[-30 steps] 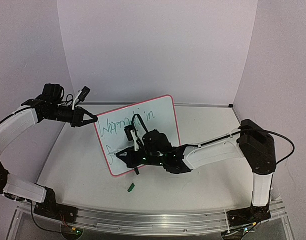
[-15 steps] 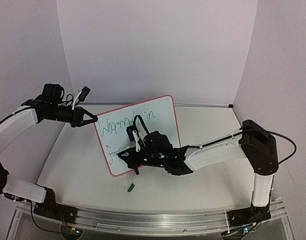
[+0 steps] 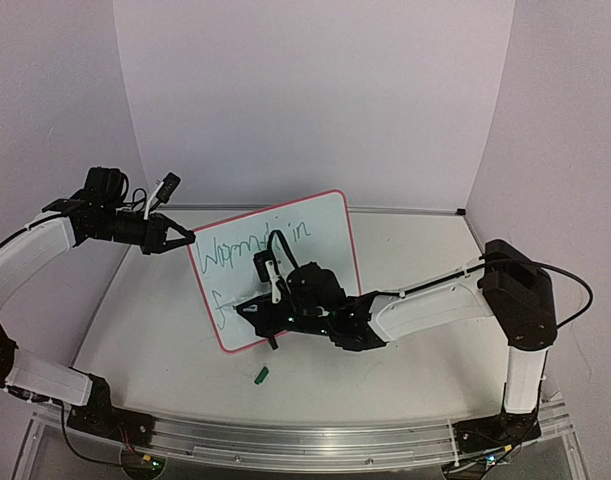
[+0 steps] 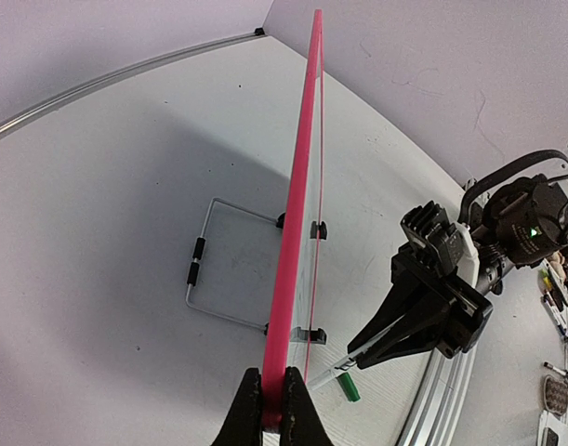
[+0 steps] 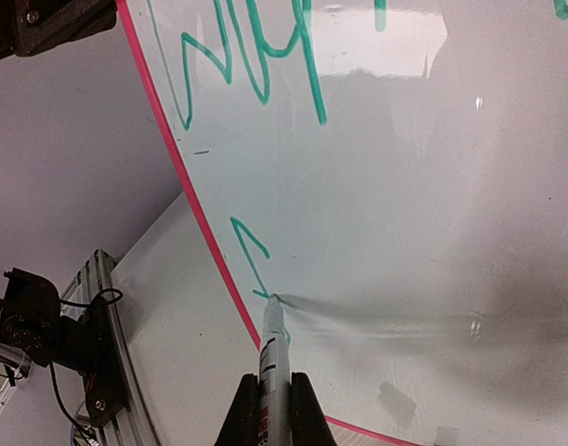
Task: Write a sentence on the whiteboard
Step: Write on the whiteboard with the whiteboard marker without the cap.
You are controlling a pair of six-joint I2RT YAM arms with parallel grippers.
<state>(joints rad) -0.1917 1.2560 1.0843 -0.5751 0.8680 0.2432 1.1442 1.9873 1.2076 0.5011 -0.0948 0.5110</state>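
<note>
The whiteboard [image 3: 325,225] stands on the table [image 3: 415,240], its left edge pinched in the left gripper [image 4: 272,409]. The right gripper [image 5: 272,401] is clamped on a marker [image 5: 273,339], whose tip touches the board at the second line of the green sentence [image 5: 256,56]. A cap [image 3: 262,376] lies in front

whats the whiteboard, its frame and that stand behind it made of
Whiteboard: glossy white sheet, probably coated plastic or melamine; it mirrors light and shadows.
Frame: smooth, even pink-red strip, looks like moulded plastic.
Stand: thin bent silvery wire, likely metal, with short black sleeves, perhaps rubber.
</note>
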